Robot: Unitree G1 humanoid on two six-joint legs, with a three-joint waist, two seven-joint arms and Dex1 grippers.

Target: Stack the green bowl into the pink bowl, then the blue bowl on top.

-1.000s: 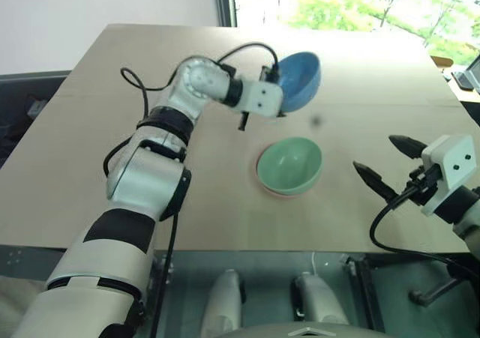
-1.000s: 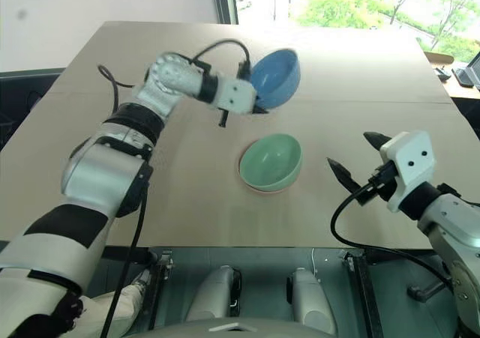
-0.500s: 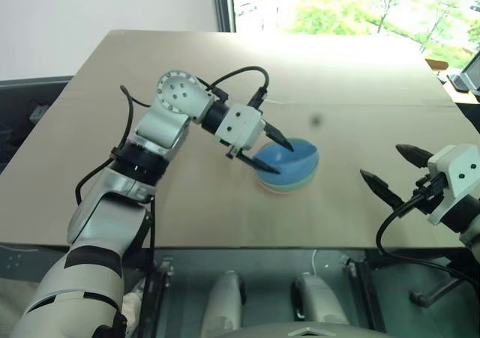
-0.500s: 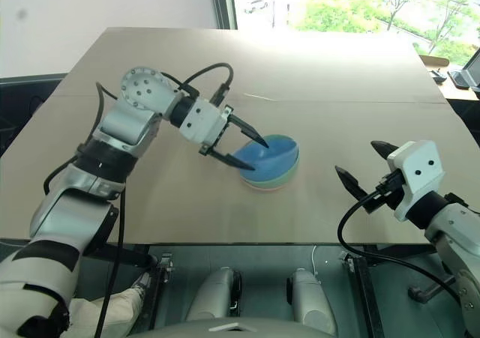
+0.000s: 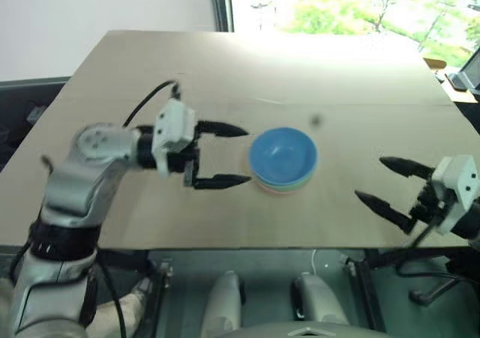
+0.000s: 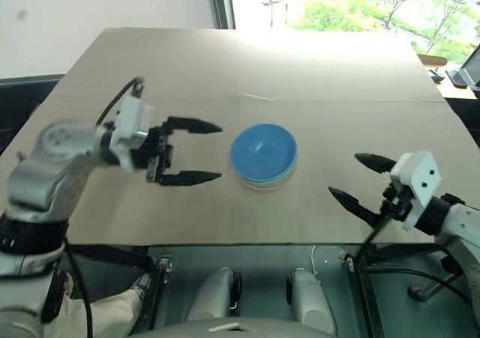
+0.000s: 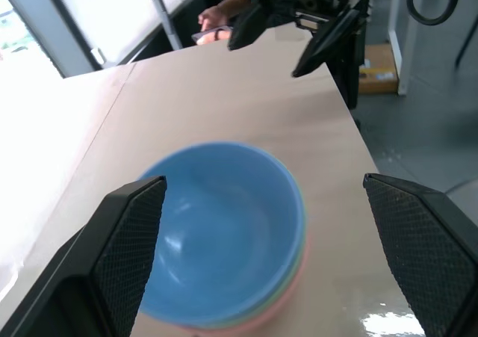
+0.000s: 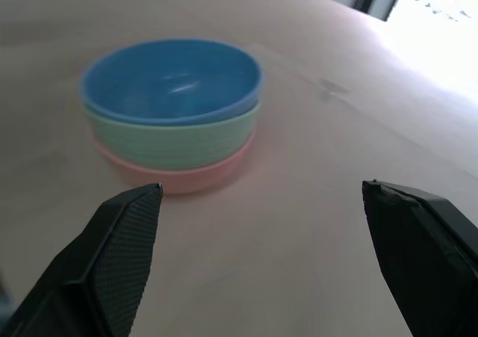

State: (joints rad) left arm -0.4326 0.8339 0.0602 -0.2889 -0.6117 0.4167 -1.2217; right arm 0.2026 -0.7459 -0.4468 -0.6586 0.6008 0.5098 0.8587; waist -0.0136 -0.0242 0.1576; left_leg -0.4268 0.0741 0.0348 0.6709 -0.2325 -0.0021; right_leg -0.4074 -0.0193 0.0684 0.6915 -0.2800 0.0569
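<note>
Head view, left gripper: two black fingers spread wide, holding nothing, pointed at the stack from its left side and just short of it.
Head view, right gripper: black fingers spread wide and empty, hovering by the near right edge of the table, well apart from the stack.
Head view, stack: small round sky-blue plastic bowl uppermost, nested upright in the small mint-green plastic bowl, itself seated in the small salmon-pink plastic bowl; only thin rims of the lower two showing.
Head view, surroundings: pale wooden table under the stack, a dark speck on the left eye's lens, a bright window with green trees past the far edge.
Left wrist view: blue bowl between the two textured finger pads, neither pad touching it; green and pink rims peeking out below; the other gripper across the table, fingers parted; a person's hand beyond the table edge.
Right wrist view: three bowls seen side-on, blue over green over pink, standing level on the table, ahead of and between the wide-set fingers, untouched.
</note>
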